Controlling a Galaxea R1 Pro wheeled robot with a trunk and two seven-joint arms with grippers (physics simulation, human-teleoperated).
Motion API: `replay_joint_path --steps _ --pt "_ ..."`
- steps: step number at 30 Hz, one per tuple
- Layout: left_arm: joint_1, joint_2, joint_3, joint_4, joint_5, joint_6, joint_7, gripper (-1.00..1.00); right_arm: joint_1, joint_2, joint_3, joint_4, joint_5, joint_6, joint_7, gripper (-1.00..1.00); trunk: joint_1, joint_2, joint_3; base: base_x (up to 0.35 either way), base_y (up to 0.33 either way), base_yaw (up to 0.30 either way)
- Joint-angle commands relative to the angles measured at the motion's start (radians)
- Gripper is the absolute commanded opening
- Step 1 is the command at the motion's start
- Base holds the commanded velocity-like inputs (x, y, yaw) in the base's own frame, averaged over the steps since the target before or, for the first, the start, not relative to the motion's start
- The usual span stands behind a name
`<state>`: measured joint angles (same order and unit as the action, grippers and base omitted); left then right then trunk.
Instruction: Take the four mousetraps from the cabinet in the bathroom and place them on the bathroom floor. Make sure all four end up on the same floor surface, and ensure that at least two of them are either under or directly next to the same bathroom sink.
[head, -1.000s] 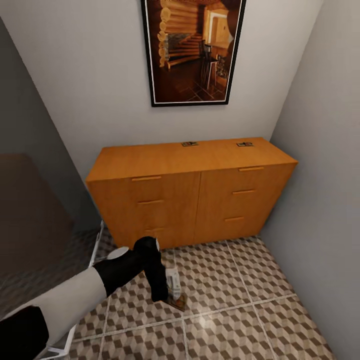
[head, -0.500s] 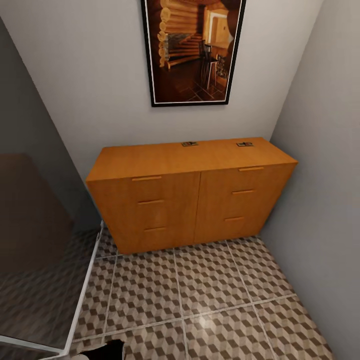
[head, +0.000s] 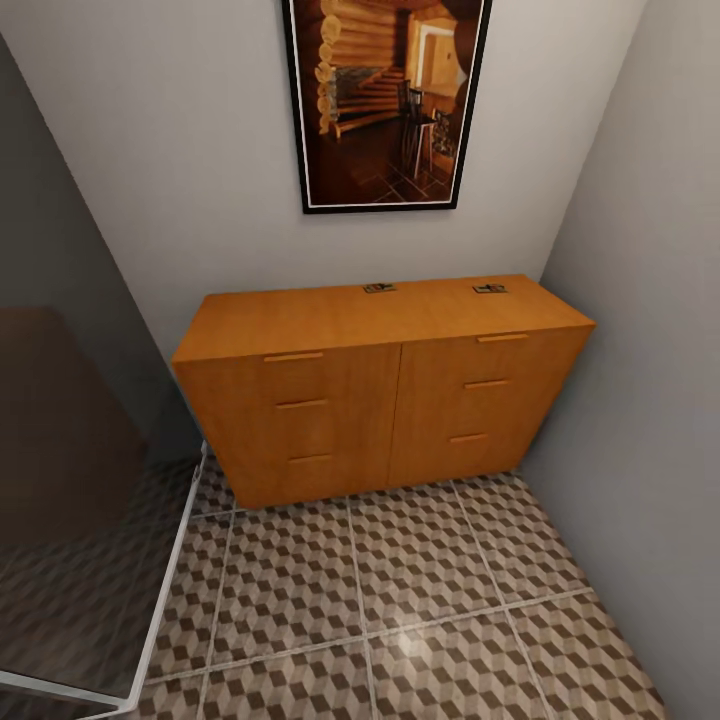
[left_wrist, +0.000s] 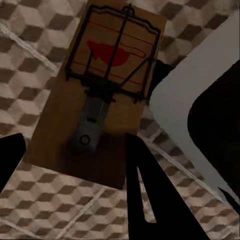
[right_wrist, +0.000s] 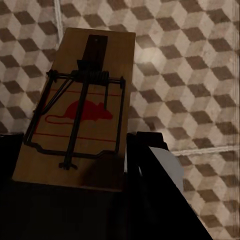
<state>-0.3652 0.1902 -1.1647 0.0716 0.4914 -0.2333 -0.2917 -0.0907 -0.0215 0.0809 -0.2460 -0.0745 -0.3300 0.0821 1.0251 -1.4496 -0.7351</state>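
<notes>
**Two traps in hand, two left on the cabinet top.**

Left gripper (left_wrist: 75, 165) stands clamped on a mousetrap (left_wrist: 100, 95), dark fingers (left_wrist: 145, 190) flanking its near end above the bathroom floor (left_wrist: 30, 45). Right gripper (right_wrist: 70, 170) likewise pinches a second mousetrap (right_wrist: 80, 105). Judged light, stiff and thin; best taken by the bare wooden edges, clear of the sprung wire. Further off, the cabinet (head: 390, 400) has all drawers shut, contents unseen; two more traps (head: 379, 288) (head: 489, 289) lie on its top near the wall.
</notes>
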Motion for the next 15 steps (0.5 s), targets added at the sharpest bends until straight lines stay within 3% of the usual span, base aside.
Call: replay_joint_path --steps 1,2,3,6,8,12,15 --pt "0.007 0.01 -0.009 0.003 0.12 -0.015 0.003 -1.0 0.0 -0.01 0.007 0.001 -0.011 -0.004 0.003 -1.0 0.0 0.0 -0.001 0.0 0.0 0.0" --pt "0.015 0.015 -0.009 0.003 0.213 -0.021 0.008 -1.0 0.0 -0.018 0.007 0.001 -0.011 -0.01 0.002 -1.0 0.0 0.0 -0.001 0.0 0.0 0.0" --pt "0.018 0.016 -0.009 0.003 0.241 -0.023 0.009 -1.0 0.0 -0.02 0.007 0.001 -0.011 -0.014 0.002 -1.0 0.0 0.0 -0.001 0.0 0.0 0.0" --pt "0.026 0.012 -0.009 0.003 0.392 -0.069 0.011 -1.0 0.0 -0.026 0.007 0.001 -0.011 -0.059 -0.005 -1.0 0.0 0.0 -0.001 0.0 0.0 0.0" --pt "0.029 -0.007 -0.009 0.003 0.484 -0.117 0.013 -1.0 0.0 -0.027 0.007 0.001 -0.011 -0.091 -0.025 -1.0 0.0 0.0 -0.001 0.0 0.0 0.0" --pt "0.03 -0.049 -0.009 0.002 0.606 -0.158 0.054 -1.0 0.0 -0.027 0.007 -0.007 -0.012 -0.133 -0.083 -1.0 0.0 0.0 -0.001 0.0 0.0 0.0" --pt "0.03 -0.093 -0.009 0.002 0.641 -0.185 0.125 -1.0 0.0 -0.028 0.007 -0.046 -0.012 -0.151 -0.12 -1.0 0.0 0.0 -0.001 0.0 0.0 0.0"
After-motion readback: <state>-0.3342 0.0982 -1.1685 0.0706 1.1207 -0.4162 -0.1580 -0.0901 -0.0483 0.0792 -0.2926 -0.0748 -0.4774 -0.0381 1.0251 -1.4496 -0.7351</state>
